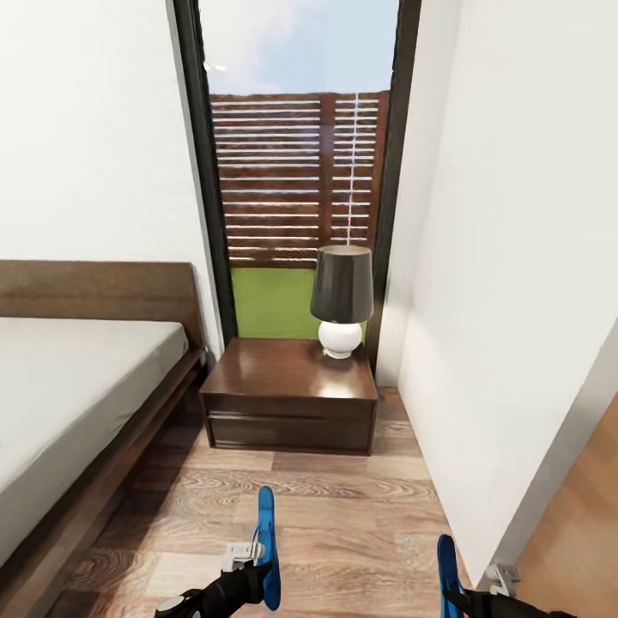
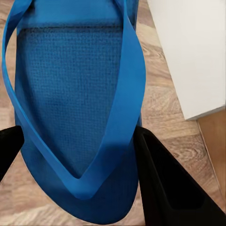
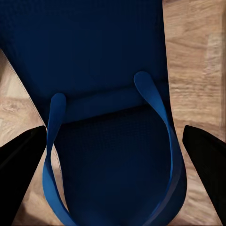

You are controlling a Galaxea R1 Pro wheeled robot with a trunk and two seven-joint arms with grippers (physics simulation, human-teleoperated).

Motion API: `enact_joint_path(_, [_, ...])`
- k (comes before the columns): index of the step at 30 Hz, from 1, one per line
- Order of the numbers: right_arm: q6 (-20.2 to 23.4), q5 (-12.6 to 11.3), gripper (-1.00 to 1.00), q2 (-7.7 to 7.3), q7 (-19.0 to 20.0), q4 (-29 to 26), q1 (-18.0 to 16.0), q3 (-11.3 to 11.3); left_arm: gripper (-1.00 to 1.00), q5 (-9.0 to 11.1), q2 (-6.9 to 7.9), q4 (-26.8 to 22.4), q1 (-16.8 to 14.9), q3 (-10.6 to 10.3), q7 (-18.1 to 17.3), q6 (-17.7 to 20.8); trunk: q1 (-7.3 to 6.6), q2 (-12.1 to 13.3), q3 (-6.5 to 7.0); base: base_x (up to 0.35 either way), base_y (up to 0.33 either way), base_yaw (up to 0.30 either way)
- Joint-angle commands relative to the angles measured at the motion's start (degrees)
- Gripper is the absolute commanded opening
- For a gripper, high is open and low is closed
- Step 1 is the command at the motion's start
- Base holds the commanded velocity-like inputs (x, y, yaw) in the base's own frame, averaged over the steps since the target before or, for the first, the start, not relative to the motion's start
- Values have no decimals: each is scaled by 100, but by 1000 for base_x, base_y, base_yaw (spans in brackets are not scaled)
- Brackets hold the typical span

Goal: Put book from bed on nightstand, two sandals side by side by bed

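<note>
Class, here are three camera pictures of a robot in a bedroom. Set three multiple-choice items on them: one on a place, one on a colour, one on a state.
1. Where does the lamp stand?
A. on the bed
B. on the nightstand
C. on the floor

2. What colour are the sandals?
A. red
B. green
C. blue

3. What is the left tool doing?
A. holding a sandal
B. hanging empty
C. gripping the lamp

Key:
1 B: the lamp's white base rests on the nightstand, which stands beside the bed.
2 C: both the left sandal and the right sandal are bright blue.
3 A: in the left wrist view the black fingers flank the sandal, and the right tool carries the other one.
</note>
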Motion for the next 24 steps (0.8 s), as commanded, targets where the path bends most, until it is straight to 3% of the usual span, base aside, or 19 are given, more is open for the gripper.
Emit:
enact_joint_path(1, [51,-67,-100,-6,0,-5,-3,27,-100,12,-4,3,-4,30,-27,7,2,-2,-6,318,-94,61])
enact_joint_path(7, [51,-62,-100,-6,0,-5,-3,30,-100,12,-4,3,-4,33,-28,7,2,-2,-6,210,-76,185])
enact_joint_path(24, [51,-58,-100,-6,-2,-5,-3,30,-100,18,-4,3,-4,30,-36,7,2,-2,-6,8,-3,276])
